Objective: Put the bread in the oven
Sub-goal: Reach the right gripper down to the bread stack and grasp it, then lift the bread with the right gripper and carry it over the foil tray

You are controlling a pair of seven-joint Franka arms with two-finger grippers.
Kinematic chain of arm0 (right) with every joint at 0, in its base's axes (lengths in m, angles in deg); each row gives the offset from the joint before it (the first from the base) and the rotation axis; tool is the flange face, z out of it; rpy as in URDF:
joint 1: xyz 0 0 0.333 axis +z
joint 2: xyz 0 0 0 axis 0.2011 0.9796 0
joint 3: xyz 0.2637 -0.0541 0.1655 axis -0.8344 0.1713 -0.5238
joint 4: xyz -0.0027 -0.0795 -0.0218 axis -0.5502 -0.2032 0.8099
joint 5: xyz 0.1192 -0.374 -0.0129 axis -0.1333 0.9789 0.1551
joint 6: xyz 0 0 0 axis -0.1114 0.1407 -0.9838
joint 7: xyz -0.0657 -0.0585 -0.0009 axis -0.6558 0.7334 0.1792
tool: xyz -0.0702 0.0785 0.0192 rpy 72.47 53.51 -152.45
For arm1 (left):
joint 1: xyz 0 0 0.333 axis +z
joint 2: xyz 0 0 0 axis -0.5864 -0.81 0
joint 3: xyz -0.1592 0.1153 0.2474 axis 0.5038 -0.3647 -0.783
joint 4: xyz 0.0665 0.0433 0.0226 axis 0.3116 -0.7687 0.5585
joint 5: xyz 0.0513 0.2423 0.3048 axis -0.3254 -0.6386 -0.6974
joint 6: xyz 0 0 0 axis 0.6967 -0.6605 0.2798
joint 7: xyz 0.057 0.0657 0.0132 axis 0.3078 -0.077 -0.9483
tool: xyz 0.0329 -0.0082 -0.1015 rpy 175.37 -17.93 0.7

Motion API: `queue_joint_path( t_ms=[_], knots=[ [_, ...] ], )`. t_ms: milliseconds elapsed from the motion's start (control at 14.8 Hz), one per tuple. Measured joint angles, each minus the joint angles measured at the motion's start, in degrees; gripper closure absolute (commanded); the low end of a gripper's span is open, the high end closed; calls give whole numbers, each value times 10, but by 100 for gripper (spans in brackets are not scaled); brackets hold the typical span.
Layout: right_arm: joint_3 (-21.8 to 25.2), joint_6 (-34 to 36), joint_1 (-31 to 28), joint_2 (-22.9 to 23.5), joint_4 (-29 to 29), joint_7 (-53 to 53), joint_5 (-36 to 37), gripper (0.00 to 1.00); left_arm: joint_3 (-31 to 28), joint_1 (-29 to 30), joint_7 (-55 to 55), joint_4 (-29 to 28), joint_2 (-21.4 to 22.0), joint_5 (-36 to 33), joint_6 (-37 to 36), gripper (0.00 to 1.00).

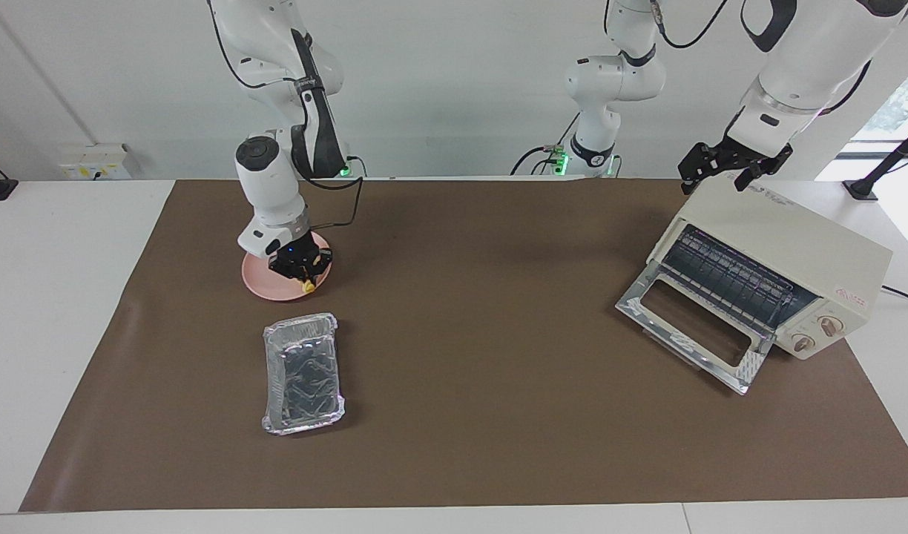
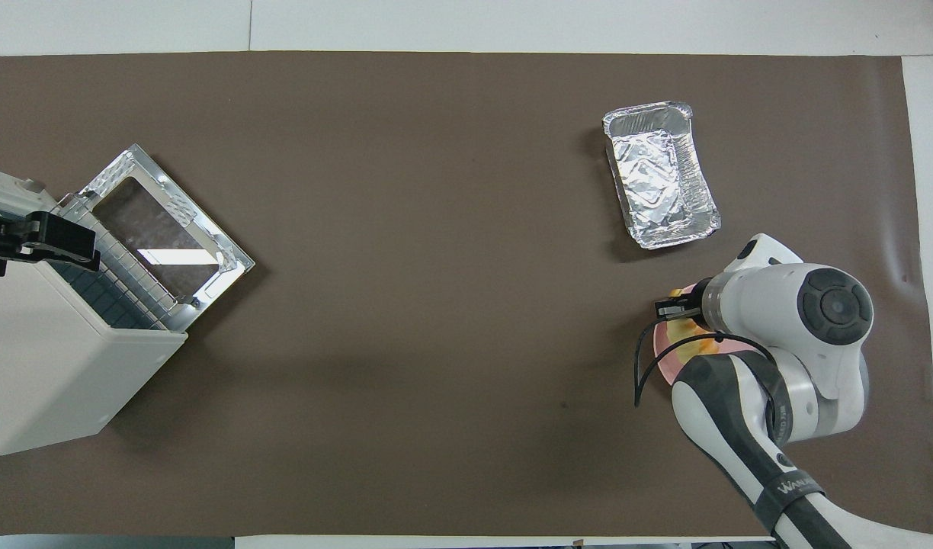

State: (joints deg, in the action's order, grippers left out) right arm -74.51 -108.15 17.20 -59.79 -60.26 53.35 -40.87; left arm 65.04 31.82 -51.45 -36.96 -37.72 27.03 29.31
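White wall (image 1: 454,89); brown mat (image 1: 484,415); bright window (image 1: 895,104)
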Motion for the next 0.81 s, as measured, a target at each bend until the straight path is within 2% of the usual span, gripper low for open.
queue_joint_path(
  t_ms=[541,812],
  knots=[
    [0,102,0,1,65,0,0,100,0,0,0,0,0,0,0,0],
    [0,185,0,14,155,0,0,100,0,0,0,0,0,0,0,0]
  ],
)
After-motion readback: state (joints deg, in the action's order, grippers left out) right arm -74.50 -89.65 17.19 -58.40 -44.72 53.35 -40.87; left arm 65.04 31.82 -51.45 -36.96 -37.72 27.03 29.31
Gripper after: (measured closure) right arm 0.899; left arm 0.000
